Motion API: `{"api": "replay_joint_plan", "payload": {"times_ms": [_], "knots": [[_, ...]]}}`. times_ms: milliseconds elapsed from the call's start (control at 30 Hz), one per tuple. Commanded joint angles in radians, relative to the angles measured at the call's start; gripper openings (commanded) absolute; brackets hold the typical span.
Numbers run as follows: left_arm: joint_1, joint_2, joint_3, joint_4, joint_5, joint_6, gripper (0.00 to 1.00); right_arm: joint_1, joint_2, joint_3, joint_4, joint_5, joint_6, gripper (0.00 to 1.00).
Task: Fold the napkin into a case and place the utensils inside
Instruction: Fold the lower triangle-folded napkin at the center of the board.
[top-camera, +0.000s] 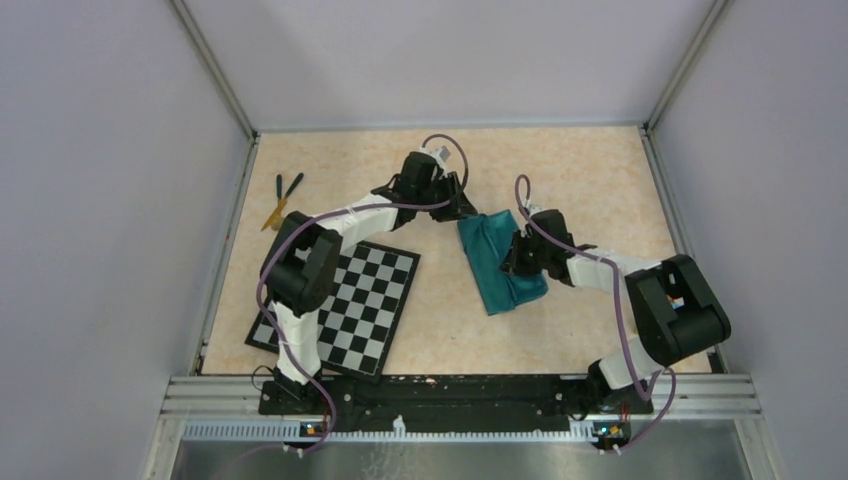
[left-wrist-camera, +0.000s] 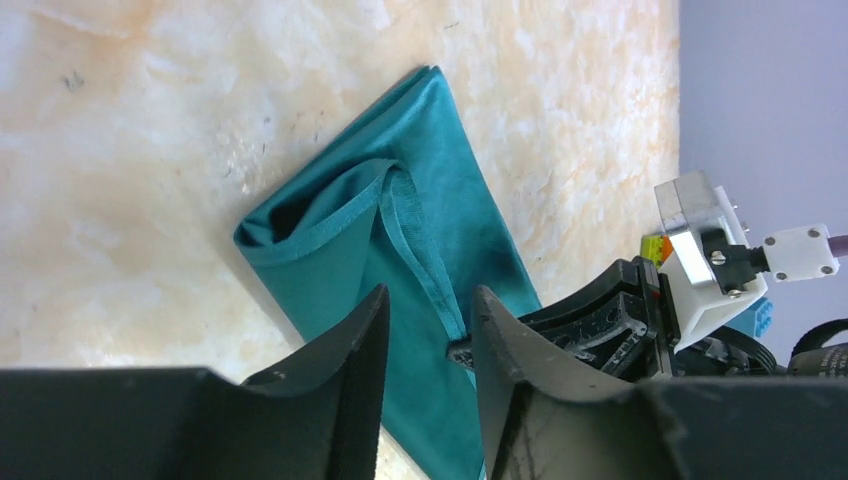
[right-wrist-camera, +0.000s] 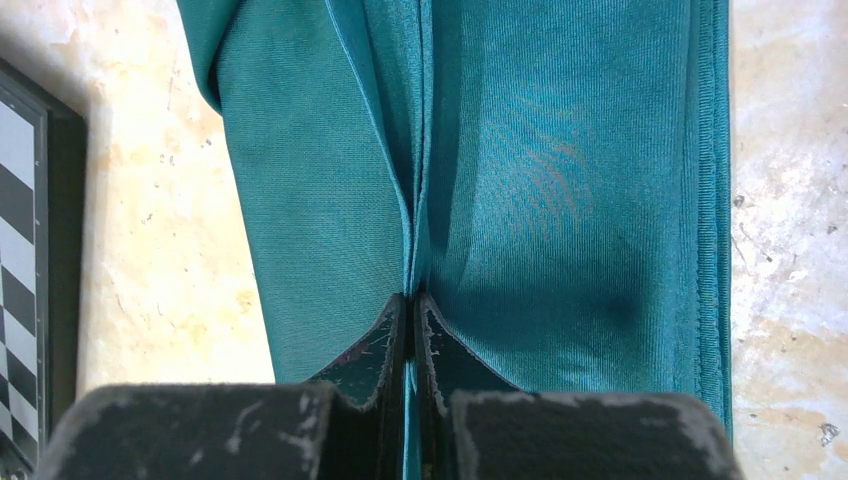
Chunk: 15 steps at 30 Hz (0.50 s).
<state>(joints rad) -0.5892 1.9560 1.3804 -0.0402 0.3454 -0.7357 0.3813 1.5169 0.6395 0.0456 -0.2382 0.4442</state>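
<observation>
The teal-green napkin (top-camera: 497, 262) lies folded into a narrow oblong case in the middle of the table. My right gripper (top-camera: 518, 254) is shut on a raised fold of the case (right-wrist-camera: 560, 180), pinching the cloth between its fingertips (right-wrist-camera: 385, 335). My left gripper (top-camera: 462, 211) hovers at the case's far end, open, with nothing between its fingers (left-wrist-camera: 355, 335). In the left wrist view the case's mouth (left-wrist-camera: 300, 215) gapes open. The utensils (top-camera: 281, 198), two with dark handles and golden-tan ends, lie at the far left of the table.
A black-and-white checkerboard mat (top-camera: 350, 305) lies at the near left, its edge showing in the right wrist view (right-wrist-camera: 30, 250). Metal frame walls border the table on the left, the back and the right.
</observation>
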Motion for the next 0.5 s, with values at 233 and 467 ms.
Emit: {"api": "replay_joint_plan", "payload": {"times_ms": [233, 467], "knots": [[0.022, 0.106, 0.019, 0.219, 0.190, -0.015, 0.27, -0.025, 0.013, 0.075, 0.018, -0.013, -0.038, 0.00], [0.030, 0.108, 0.003, 0.241, 0.191, -0.024, 0.25, -0.025, 0.026, 0.102, 0.039, -0.034, -0.049, 0.00]]}}
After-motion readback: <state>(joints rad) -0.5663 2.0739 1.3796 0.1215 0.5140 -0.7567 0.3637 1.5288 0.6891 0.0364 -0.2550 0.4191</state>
